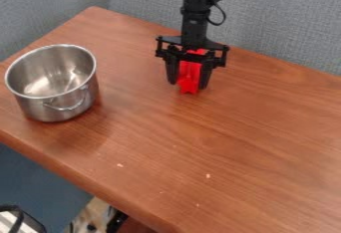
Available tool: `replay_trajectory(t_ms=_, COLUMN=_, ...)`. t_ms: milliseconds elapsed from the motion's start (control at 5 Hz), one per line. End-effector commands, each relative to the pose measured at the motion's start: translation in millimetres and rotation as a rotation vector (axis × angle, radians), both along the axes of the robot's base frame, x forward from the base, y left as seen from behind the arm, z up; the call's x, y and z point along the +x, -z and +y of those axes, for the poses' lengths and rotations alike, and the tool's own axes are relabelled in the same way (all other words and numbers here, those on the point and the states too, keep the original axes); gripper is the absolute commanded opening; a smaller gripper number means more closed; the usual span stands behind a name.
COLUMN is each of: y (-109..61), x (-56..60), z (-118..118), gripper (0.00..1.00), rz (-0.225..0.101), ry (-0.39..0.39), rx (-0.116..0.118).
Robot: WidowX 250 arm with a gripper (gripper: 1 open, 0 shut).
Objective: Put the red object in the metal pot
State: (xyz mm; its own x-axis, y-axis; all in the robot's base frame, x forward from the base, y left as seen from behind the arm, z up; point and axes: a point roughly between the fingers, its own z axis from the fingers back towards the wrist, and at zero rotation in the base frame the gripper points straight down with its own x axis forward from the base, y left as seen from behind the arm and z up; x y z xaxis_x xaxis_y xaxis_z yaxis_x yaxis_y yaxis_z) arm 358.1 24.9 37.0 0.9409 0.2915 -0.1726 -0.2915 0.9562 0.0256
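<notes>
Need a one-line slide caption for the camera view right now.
Gripper pointing down, closed on the red object at table level; metal pot stands empty at left.

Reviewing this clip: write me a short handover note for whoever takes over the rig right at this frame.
Gripper: pointing straight down at the table, jaws closed around the red object, which appears to sit on or just above the wood.
Metal pot: upright and empty, near the table's left edge, well apart from the gripper.
Done: red object gripped.
Left: lift it, carry it left to the pot, release it inside.
</notes>
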Motion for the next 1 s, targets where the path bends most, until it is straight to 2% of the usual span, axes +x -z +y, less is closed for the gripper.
replay_trajectory(t_ms=0, y=-19.4, x=4.9, z=7.3, gripper=0.00, rz=-0.055, ry=-0.022, rx=0.001)
replay_trajectory(t_ms=800, y=-21.7, x=5.3, z=8.2, gripper=0.00, rz=-0.058, ry=-0.023, rx=-0.001)
